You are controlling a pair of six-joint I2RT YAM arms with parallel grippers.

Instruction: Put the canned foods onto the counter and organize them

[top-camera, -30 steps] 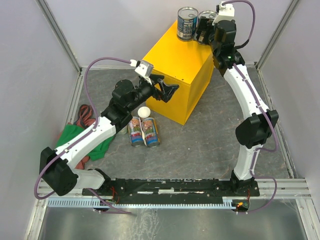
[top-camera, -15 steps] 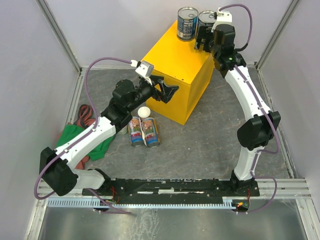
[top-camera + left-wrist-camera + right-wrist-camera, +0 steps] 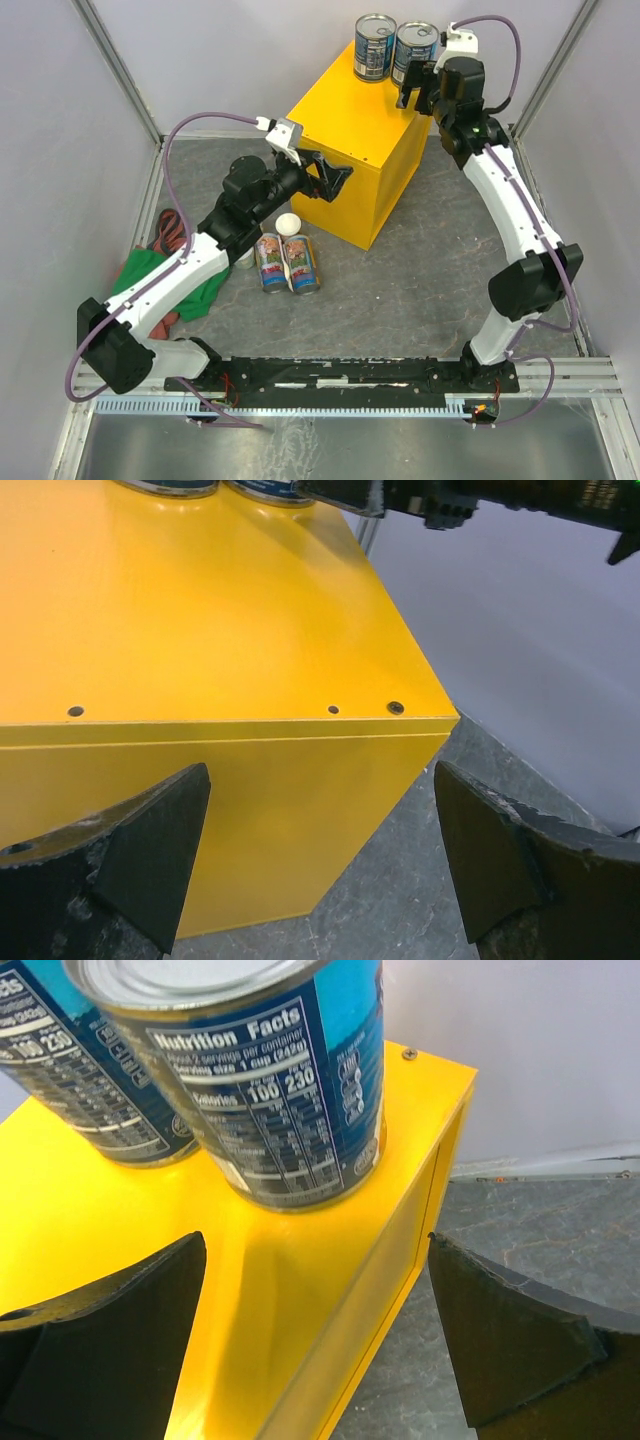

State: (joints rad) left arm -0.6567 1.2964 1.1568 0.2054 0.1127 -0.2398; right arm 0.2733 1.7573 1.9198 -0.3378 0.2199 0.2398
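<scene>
The yellow counter [image 3: 350, 130] stands at the back. Two blue-labelled cans [image 3: 374, 45] [image 3: 414, 42] stand upright side by side on its far corner. My right gripper [image 3: 416, 88] is open and empty, just in front of the right one. In the right wrist view that can [image 3: 280, 1090] stands beyond the open gripper [image 3: 315, 1330], apart from it. My left gripper [image 3: 340, 183] is open and empty at the counter's near-left face [image 3: 200, 810]. Two tall slim cans [image 3: 271, 262] [image 3: 302, 262] lie on the floor. A small pale-lidded can [image 3: 289, 224] stands beside them.
A green cloth [image 3: 150, 275] with a red band lies on the grey floor at the left, partly under the left arm. Pale walls close the cell on three sides. The black rail [image 3: 340, 375] with the arm bases runs along the near edge.
My right gripper has drawn back from the right blue can, toward the right, leaving it standing on the counter. My left arm has barely moved.
</scene>
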